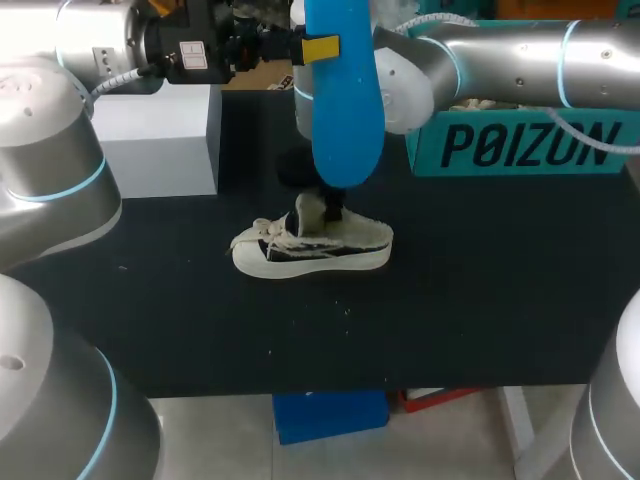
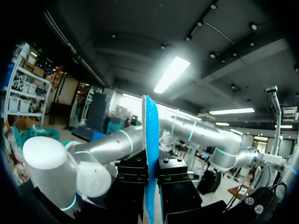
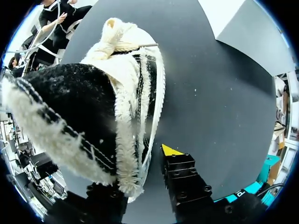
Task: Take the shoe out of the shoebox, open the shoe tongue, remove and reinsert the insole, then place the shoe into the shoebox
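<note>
Looking down from the head view, the shoe (image 1: 310, 250) sits on its sole near the middle of the frame on the dark surface (image 1: 450, 300), toe pointing to the left, laces loose. It's out of the teal shoebox (image 1: 530, 145), which is in the upper right. A white box (image 1: 160, 140) stands in the upper left.

The blue insole (image 1: 345, 110) is out of the shoe too, hanging upright in the top centre of the frame, right above the shoe. The left arm (image 1: 100, 40) comes in from the upper left and its jaws are clamped on the insole near the top end. In the left wrist view you see the insole edge-on, pinched between the two black fingers (image 2: 175, 182).

The right arm (image 1: 500, 60) reaches in from the upper right, with its jaws down at the shoe's opening. In the right wrist view the shoe fills most of what's ahead and covers one side of the jaws, which are not yet gripping it.
</note>
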